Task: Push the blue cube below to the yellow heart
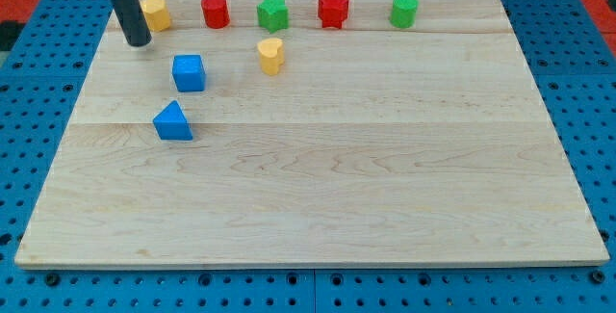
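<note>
while the rod stood up at the view's top left, the worktop (pixel 318 188) stretched out pale and wooden, most of its lower half bare, sitting on a blue pegged base (pixel 38 82). along the view's top edge ran a row of blocks: a yellow block (pixel 155 13), a red cylinder (pixel 215 11), a green star (pixel 272 13), a red star (pixel 332 10) and a green cylinder (pixel 404 10), lined up as if parked out of play. under that row sat the working pieces. the blue cube (pixel 189 72) lay left of centre, with the yellow heart (pixel 271 55) to its right and a touch higher, the two well apart. a blue triangle (pixel 173 121) lay just below the cube, near it but not touching.

my tip (pixel 139 41) rested on the board just beside the yellow block, up and to the left of the blue cube, clear of it. that spot looked sensible to me: coming from the cube's upper left, a push would drive it rightward and down, toward the ground below the heart. the job read as not yet started, the cube nowhere near that spot.

as for a pincer, there was none to open or close; the arm ended in a plain rod, touching only the board.
</note>
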Available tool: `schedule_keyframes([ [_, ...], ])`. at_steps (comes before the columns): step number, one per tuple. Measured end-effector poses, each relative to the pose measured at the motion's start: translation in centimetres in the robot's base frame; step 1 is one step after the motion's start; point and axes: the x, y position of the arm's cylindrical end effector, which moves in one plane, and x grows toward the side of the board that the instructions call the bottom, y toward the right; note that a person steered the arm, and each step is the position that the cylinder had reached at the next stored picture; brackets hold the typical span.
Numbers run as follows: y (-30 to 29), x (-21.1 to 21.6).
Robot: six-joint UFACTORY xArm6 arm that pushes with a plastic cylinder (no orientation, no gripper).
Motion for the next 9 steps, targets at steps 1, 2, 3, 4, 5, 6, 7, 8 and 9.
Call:
schedule_keyframes([
  [1,1.2,3.5],
  [2,5.8,5.1],
  [3,8.2,5.1],
  [4,9.4,5.1],
  [5,11.6,5.1],
  [6,11.9,4.8],
  [7,12.3,4.2],
  [8,12.6,3.3],
  [9,13.1,2.4],
])
